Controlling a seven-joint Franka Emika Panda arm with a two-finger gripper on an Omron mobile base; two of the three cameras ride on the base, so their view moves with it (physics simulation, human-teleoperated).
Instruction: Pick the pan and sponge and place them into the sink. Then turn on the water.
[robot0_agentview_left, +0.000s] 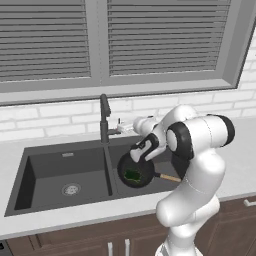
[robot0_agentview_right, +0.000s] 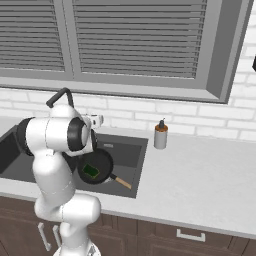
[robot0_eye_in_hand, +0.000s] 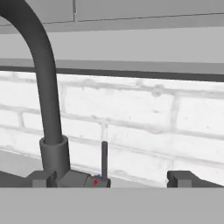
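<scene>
Dark grey metal marks the target now: the faucet (robot0_eye_in_hand: 48, 100) rises just ahead and to the left of the gripper (robot0_eye_in_hand: 109, 177) in the hand view, and its thin lever (robot0_eye_in_hand: 104, 158) stands upright almost dead centre between the two finger tips, a red dot showing at its foot. The water is judged to be the step in hand, since the pan (robot0_agentview_left: 136, 171) is seen lying in the right basin of the sink (robot0_agentview_left: 30, 172) below the gripper, with the green sponge (robot0_agentview_left: 132, 174) resting inside it and the wooden handle (robot0_agentview_left: 170, 178) pointing to the right. No water is seen running. To do this well, the lever should be kept centred between the fingers as the hand is eased forward, and it should be pushed from one side rather than squeezed; which way it swings cannot be told. Contact with the gooseneck on the left is best avoided. The jaws are held wide apart and nothing is gripped. The arm is folded forward over the sink, its wrist turned so the hand points level at the brick wall (robot0_eye_in_hand: 153, 109) behind the faucet.
</scene>
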